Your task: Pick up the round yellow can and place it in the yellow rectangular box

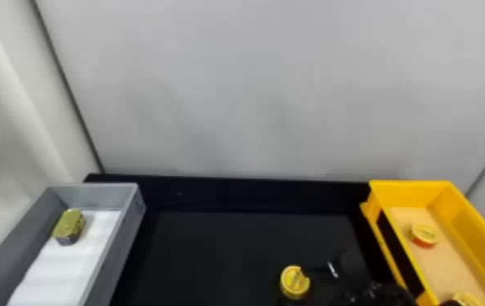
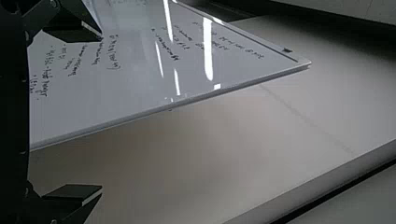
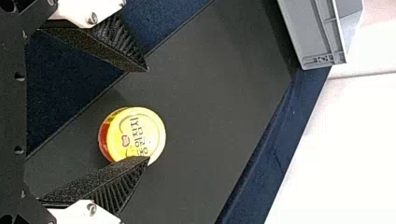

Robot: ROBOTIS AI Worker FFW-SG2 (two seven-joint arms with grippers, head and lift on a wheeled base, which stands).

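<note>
The head view is showing the right gripper [image 1: 345, 276] hovering beside the round yellow can [image 1: 293, 283], its fingers standing wide apart and gripping nothing; the can is sitting on the black surface [image 1: 213, 252], between the yellow rectangular box [image 1: 466, 228] and a gray box [image 1: 95, 197].

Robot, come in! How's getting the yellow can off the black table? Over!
Right tool open, round yellow can ungrasped on black table. One finger overlaps its edge, maybe in the way. Left tool open, away.
</note>
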